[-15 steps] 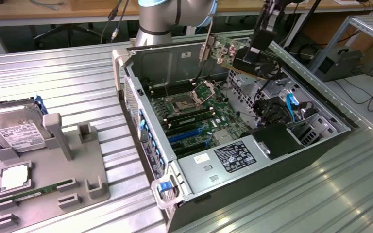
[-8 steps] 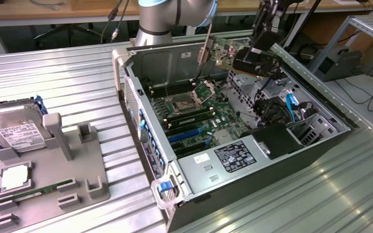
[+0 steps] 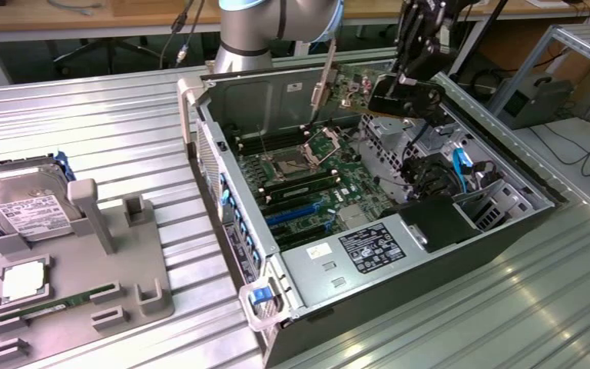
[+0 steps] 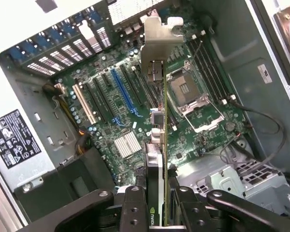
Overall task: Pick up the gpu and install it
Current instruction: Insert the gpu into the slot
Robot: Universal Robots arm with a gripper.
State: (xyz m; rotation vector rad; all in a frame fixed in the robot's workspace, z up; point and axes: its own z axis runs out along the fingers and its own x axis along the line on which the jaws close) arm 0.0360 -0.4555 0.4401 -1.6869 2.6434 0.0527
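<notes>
Holder first: a grey moulded plastic tray [image 3: 136, 284] sits nearest to me on the exterior view's left, on the ribbed metal table [image 3: 101, 123]. A boxy silver hard drive with a white label [image 3: 28, 204] leans at its far-left corner, and a narrow green memory stick [image 3: 54, 301] lies flat near its front.

Beyond it, towards the middle, the open black-and-silver computer case [image 3: 398, 323] lies on its side. I can see its green motherboard [image 3: 306, 184] [image 4: 111, 121], which has a long blue expansion slot [image 3: 295, 211] [image 4: 122, 94] among black ones.

Farther back, above the case's far end, the black two-finger gripper [image 3: 402, 96] [image 4: 157, 208] is clamped on the gpu, a thin flat card with a silver metal bracket [image 3: 356, 84] [image 4: 163, 135]. In the wrist view I see the fingers [image 4: 134, 208] pressed against both faces of the card. The card is held edge-on over the motherboard with the bracket at the end away from the fingers, and it hangs clear of the slots, not seated.

Farthest back stands the silver-and-blue arm column [image 3: 264, 31].
</notes>
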